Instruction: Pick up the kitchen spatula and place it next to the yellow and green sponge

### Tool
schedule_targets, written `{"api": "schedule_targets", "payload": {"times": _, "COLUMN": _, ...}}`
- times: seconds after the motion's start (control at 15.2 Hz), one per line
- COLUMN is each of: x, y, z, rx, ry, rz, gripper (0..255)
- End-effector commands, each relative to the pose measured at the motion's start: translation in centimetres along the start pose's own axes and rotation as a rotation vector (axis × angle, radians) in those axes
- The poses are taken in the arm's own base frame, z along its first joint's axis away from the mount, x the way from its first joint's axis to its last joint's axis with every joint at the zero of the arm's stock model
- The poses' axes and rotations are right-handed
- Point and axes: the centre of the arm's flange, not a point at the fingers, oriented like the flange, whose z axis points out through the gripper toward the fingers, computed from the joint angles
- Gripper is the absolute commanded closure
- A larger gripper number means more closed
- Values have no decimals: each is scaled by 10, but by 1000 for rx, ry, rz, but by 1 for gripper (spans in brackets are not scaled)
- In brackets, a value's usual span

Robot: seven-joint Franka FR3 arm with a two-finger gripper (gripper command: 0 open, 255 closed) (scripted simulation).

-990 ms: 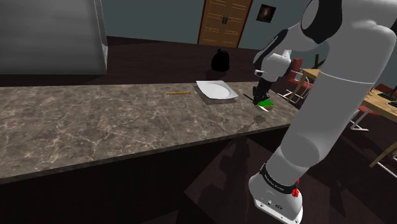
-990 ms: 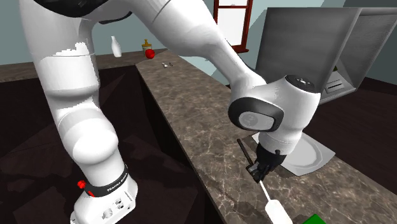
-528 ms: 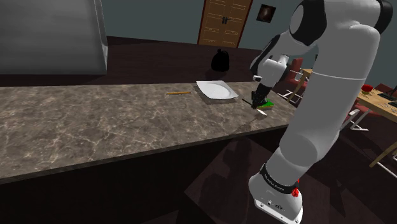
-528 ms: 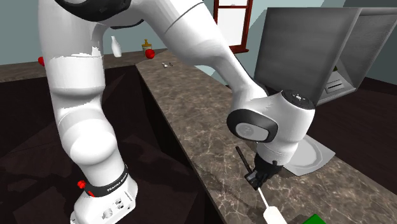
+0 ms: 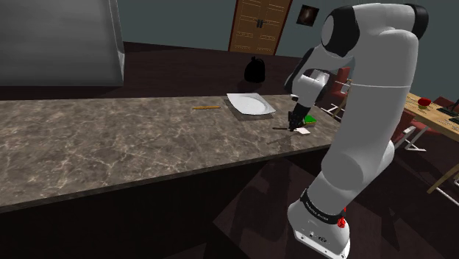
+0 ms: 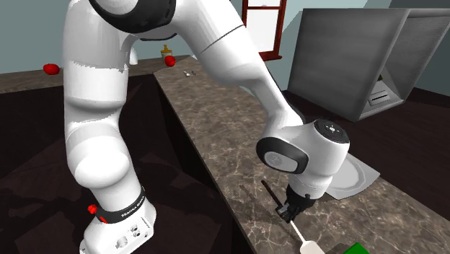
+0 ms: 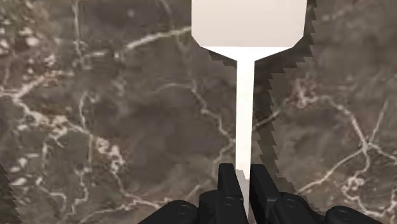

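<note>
Gripper [image 6: 288,211], clamped on the white spatula [image 7: 245,95] by its handle, has sunk toward the counter [image 5: 110,140] beside the green sponge [image 5: 311,118]; release looks close

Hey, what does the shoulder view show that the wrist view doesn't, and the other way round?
The shoulder view adds the white plate, the green sponge close to the tool, and a thin orange stick farther along. The wrist view adds close detail: the black fingers clasping the spatula by its white shaft, with its flat blade pointing away from them. Both share the spatula, the tool and the marbled counter.
</note>
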Motion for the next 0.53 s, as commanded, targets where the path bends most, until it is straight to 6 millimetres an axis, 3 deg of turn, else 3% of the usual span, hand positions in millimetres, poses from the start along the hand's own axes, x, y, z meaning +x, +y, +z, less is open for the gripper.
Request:
{"api": "schedule_targets", "payload": {"times": 0.0, "x": 0, "y": 0, "z": 5, "rx": 0, "ry": 0, "rz": 0, "gripper": 255}}
{"api": "schedule_targets", "payload": {"times": 0.4, "x": 0, "y": 0, "z": 5, "rx": 0, "ry": 0, "rz": 0, "gripper": 255}}
{"api": "schedule_targets", "payload": {"times": 0.46, "x": 0, "y": 0, "z": 5, "rx": 0, "ry": 0, "rz": 0, "gripper": 0}}
